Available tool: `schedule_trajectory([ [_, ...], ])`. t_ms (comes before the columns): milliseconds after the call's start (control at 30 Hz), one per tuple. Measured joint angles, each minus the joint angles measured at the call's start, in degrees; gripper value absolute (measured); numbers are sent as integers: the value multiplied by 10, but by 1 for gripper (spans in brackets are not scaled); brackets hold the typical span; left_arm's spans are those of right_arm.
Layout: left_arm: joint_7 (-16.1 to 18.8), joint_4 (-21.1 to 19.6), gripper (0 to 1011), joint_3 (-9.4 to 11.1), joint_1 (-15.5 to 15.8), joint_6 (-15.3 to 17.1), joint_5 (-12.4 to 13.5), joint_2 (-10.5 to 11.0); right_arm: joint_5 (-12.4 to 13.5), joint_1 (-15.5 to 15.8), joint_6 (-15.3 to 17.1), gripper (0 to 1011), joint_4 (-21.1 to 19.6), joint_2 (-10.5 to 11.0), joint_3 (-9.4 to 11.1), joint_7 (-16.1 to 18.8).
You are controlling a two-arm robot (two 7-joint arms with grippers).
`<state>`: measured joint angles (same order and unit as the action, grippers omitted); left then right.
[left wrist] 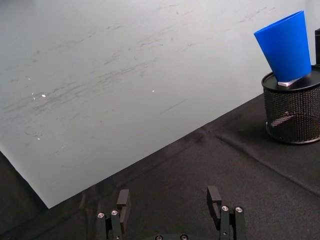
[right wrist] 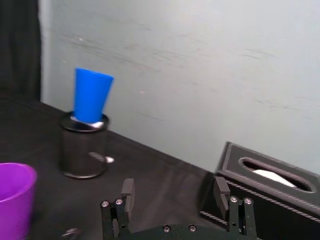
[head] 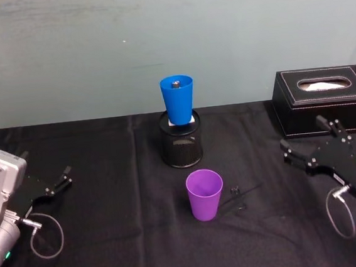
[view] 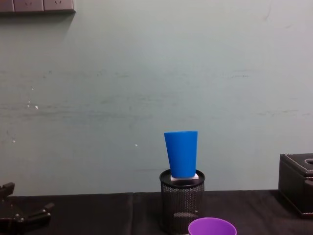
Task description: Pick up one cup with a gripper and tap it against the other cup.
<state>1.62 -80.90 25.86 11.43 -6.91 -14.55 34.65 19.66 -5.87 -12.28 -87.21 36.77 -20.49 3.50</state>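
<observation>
A purple cup [head: 204, 194] stands upright on the black cloth at the middle front, also in the right wrist view [right wrist: 12, 197] and the chest view [view: 212, 227]. Behind it a blue cup [head: 178, 99] [view: 181, 154] [left wrist: 286, 47] [right wrist: 91, 95] sits upright on top of a black mesh holder [head: 180, 139]. My left gripper [head: 61, 180] [left wrist: 168, 199] rests open at the left edge, far from both cups. At the right, my right gripper [head: 303, 133] [right wrist: 174, 189] is open and holds nothing, well clear of the purple cup.
A black tissue box [head: 323, 97] [right wrist: 270, 185] stands at the back right, just behind the right gripper. A small dark object [head: 236, 192] lies on the cloth right of the purple cup. A pale wall closes the back of the table.
</observation>
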Motion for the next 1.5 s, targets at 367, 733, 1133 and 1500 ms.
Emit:
schedule_trajectory([
  [367,0,0,1000,0,0,0,0,0,81,67,7,1003,-60,37,4,134],
  [733,0,0,1000,0,0,0,0,0,87,83,13,1003,-56,16,-21,192],
  [1133,0,0,1000,0,0,0,0,0,41,36,20,1003,-6,-41,-44,203],
  [1500,0,0,1000,0,0,0,0,0,15,-15,40,1003,50,-94,-56,213],
])
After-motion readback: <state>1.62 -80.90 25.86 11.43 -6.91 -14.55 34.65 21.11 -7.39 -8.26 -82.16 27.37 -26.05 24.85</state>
